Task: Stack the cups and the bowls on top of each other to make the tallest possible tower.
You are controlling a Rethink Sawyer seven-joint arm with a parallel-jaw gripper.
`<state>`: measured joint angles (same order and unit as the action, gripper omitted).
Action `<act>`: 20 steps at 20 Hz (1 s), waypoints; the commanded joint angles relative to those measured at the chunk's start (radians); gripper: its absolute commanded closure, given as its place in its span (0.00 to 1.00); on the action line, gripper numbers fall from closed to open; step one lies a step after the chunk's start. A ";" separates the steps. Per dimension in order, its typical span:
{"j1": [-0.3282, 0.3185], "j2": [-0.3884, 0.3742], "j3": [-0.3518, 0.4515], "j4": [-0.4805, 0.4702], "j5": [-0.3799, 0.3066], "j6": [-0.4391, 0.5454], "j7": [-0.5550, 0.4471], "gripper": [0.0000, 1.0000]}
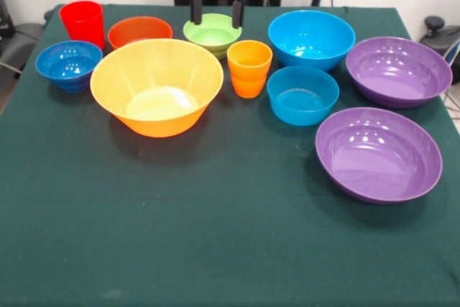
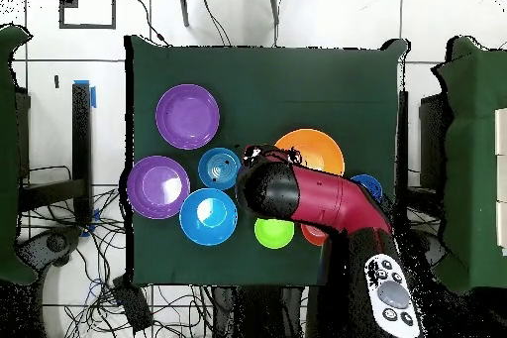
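My gripper point(image 1: 216, 22) hangs high over the middle of the table, open, nearer the front camera than the green bowl point(image 1: 213, 36). It holds nothing. The orange ridged cup point(image 1: 249, 67) stands just in front and to the right of the green bowl. The red cup point(image 1: 82, 22) is at the far left, next to the orange-red bowl point(image 1: 139, 31). The big yellow-orange bowl point(image 1: 157, 85) and the dark-blue ribbed bowl point(image 1: 68, 65) sit left of centre. The big blue bowl point(image 1: 311, 37), the light-blue bowl point(image 1: 302, 95) and two purple bowls point(image 1: 398, 71) point(image 1: 378, 153) sit on the right. All stand apart and upright.
The green cloth table point(image 1: 215, 242) has bare cloth across its near half. In the overhead view the red arm point(image 2: 317, 200) covers the gripper and the cups; the green bowl point(image 2: 274, 233) and a purple bowl point(image 2: 187, 116) show beside it.
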<state>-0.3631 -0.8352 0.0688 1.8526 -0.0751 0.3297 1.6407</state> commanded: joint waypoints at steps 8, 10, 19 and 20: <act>0.018 0.180 0.008 -0.036 -0.007 -0.079 0.164 0.00; 0.020 0.198 0.002 -0.035 -0.013 -0.105 0.166 0.00; -0.051 0.278 0.054 -0.059 -0.005 -0.155 0.133 0.00; -0.050 0.281 0.049 -0.063 -0.008 -0.156 0.130 0.00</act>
<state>-0.3970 -0.6485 0.0618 1.8515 -0.0685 0.2247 1.6543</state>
